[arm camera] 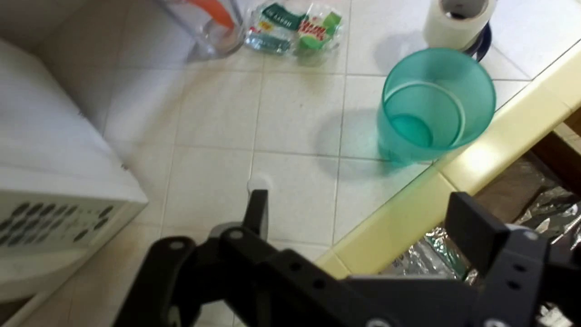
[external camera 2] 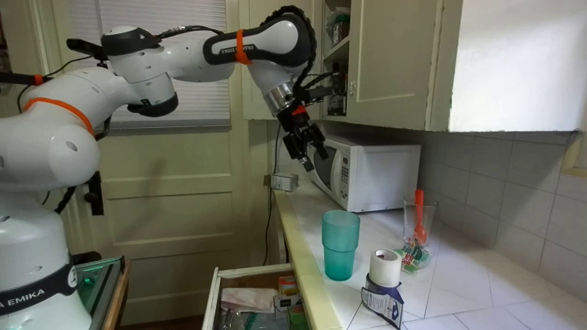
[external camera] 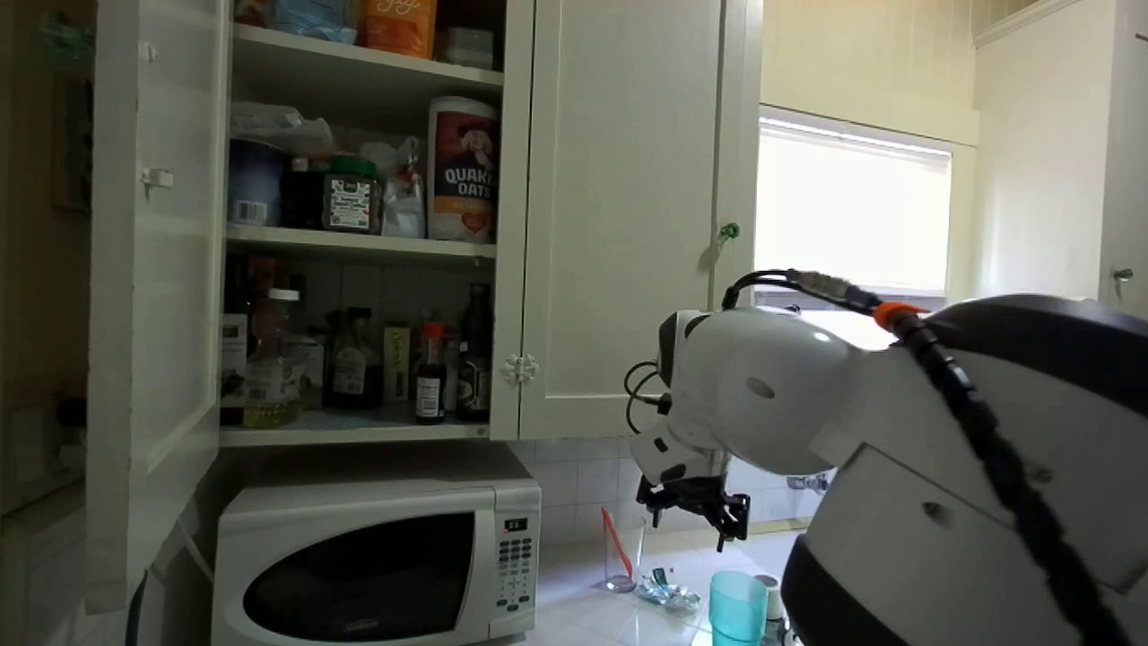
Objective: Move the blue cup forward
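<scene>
The blue cup, a teal translucent tumbler, stands upright on the white tiled counter beside its yellow front edge. It shows in both exterior views (external camera: 738, 603) (external camera 2: 340, 245), cut off by the lower frame edge in one of them. In the wrist view the cup (arm camera: 435, 104) is at upper right and I look down into it; it looks empty. My gripper (external camera: 689, 534) (external camera 2: 316, 161) is above the counter, higher than the cup and apart from it. In the wrist view the gripper (arm camera: 358, 200) has its fingers wide apart with nothing between them.
A white microwave (external camera: 377, 565) (external camera 2: 385, 176) stands behind the gripper. A white roll (external camera 2: 385, 266) sits close to the cup. A clear glass with a red spoon (external camera 2: 419, 215) and a plastic packet (external camera 2: 415, 256) are near the wall. A drawer (external camera 2: 212, 298) is open below; cabinets hang above.
</scene>
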`<state>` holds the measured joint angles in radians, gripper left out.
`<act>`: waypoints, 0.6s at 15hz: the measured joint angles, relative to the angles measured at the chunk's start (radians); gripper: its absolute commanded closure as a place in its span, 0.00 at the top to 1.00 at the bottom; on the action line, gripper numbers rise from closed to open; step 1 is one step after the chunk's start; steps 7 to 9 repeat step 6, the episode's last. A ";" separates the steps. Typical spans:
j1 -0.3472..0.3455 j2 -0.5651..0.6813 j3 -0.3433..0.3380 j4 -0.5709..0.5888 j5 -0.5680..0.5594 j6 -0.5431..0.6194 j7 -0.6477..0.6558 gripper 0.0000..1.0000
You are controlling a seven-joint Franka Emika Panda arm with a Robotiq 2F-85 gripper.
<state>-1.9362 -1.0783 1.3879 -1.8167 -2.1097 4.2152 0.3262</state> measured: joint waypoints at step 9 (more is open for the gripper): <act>0.308 0.160 -0.085 -0.215 -0.007 -0.002 -0.179 1.00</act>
